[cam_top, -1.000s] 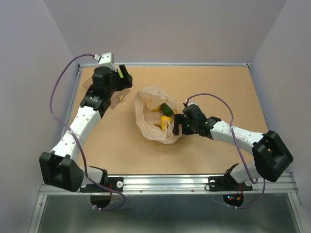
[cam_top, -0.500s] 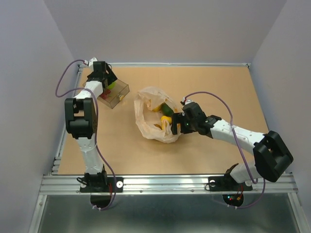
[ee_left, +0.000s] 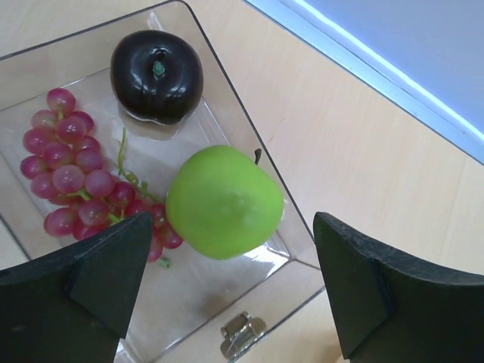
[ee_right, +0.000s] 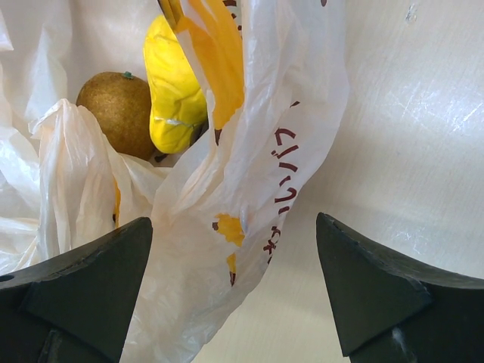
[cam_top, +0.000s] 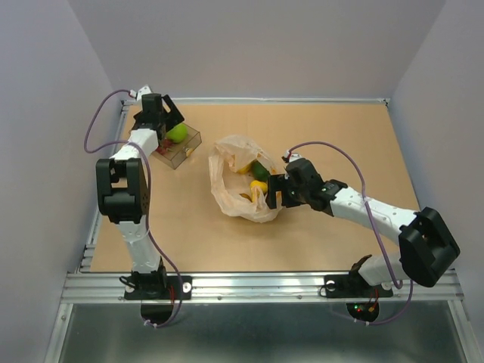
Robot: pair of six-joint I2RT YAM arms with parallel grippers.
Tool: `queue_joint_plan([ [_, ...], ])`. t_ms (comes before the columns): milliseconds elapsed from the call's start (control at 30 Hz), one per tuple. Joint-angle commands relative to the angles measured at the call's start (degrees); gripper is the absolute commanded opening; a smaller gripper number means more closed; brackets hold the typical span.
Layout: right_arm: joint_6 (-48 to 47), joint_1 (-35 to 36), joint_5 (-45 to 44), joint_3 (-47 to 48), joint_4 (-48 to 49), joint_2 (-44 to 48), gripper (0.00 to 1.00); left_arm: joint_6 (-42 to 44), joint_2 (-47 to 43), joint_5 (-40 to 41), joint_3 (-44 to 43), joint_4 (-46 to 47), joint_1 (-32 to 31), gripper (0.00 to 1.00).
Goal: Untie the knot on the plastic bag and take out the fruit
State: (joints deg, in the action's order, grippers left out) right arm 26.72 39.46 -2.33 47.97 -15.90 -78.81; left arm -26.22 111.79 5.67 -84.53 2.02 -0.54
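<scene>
The tan surface (cam_top: 340, 136) carries everything. Near its middle lies the plastic bag (cam_top: 225, 198), slumped with its mouth gaping wide, so I judge the untying done and the emptying under way; no knot shows in any view, only loose orange-printed plastic. At the far left corner stands the clear tray (cam_top: 185, 153), well apart from the bag.

The left hand (cam_top: 168, 121) hangs over that tray, fingers spread wide and grasping nothing. In its wrist view the green apple (ee_left: 224, 201) rests in a corner of the tray below the gap between the fingers, touching the red grapes (ee_left: 76, 181), with a black fruit (ee_left: 156, 76) further in; the apple looks delivered. The right hand (cam_top: 274, 193) sits at the bag's right edge, likewise released; its fingers are wide, and a fold of the bag (ee_right: 249, 189) stands between them unpinched.

The fruit not yet taken sits inside the bag, just beyond the right hand and toward its left: a yellow fruit (ee_right: 172, 91), a brownish round fruit (ee_right: 121, 110) touching it, and, in the top view, a dark green oval (cam_top: 261, 169) a little farther on. The right hand is plainly the nearer; the left is well away. The yellow fruit's long axis runs away from the hand, across the line on which the fingers close, which should suit a pinch. The plastic fold lies in between, though; I judge the hand must shift left past it or risk gripping bag instead of fruit.
</scene>
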Motion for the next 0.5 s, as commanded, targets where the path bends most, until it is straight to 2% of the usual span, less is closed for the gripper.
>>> queue_joint_plan([
  [0, -1.0, 0.4, -1.4, 2.5, 1.4, 2.3, 0.93, 1.7, -11.9, -0.5, 5.5, 2.5, -1.1, 0.99],
  [100, -0.4, 0.4, -4.2, 2.3, 1.3, 2.9, 0.93, 3.5, -20.2, -0.2, 12.4, 2.1, -5.6, 0.99],
  [133, -0.2, 0.4, -4.8, 2.3, 1.3, 3.0, 0.92, 3.7, -20.2, -0.1, 14.2, 1.9, -7.1, 0.99],
  [167, 0.0, 0.4, -5.1, 2.0, 1.3, 2.9, 0.92, 4.2, -24.7, -0.1, 17.9, 1.8, -8.7, 0.99],
  [333, 0.7, 0.4, -3.4, 0.1, 1.3, 1.2, 0.9, 5.3, -39.7, 1.4, 27.7, 0.6, -24.0, 0.96],
  [467, 3.2, 0.5, -0.8, -3.0, 1.3, -0.9, 0.91, 3.9, -46.7, 1.4, 35.2, 0.4, -34.6, 0.96],
])
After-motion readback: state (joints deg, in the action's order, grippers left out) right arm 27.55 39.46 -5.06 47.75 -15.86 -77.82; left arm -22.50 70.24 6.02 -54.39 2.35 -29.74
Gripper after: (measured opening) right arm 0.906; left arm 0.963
